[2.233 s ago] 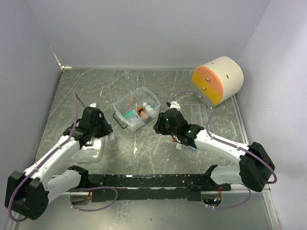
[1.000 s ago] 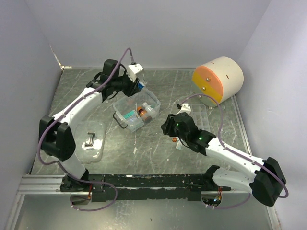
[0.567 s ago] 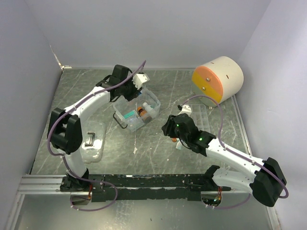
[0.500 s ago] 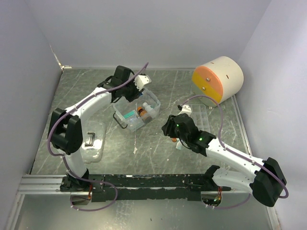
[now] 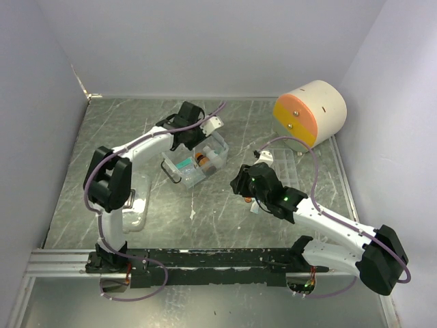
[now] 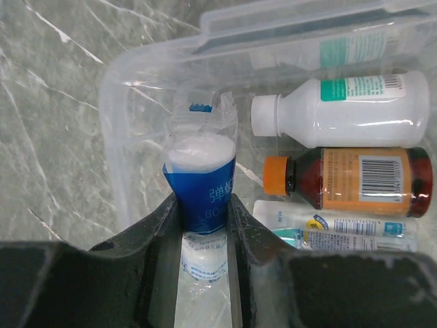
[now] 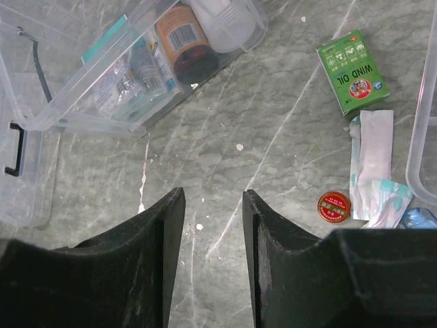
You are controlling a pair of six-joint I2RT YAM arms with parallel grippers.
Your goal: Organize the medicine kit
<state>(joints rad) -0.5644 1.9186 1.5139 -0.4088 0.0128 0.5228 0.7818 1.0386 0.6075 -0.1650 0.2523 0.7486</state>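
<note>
Medicine kit (image 5: 174,152) — clear rectangular plastic box, uncovered, set aslant mid-table; a white bottle (image 6: 348,109), an orange-capped amber bottle (image 6: 355,181) and a tube (image 6: 334,229) lie side by side inside. Its clear lid (image 5: 130,198) with black handle lies apart, to the left. Left gripper (image 6: 203,205) clamps a blue-and-white wrapped packet (image 6: 201,184) over the box; right gripper (image 7: 213,198) — jaws parted, empty — hangs nearby

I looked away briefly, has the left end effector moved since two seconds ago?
Yes. The left end effector swung from beside the lid away and rightward, over the medicine kit.
</note>
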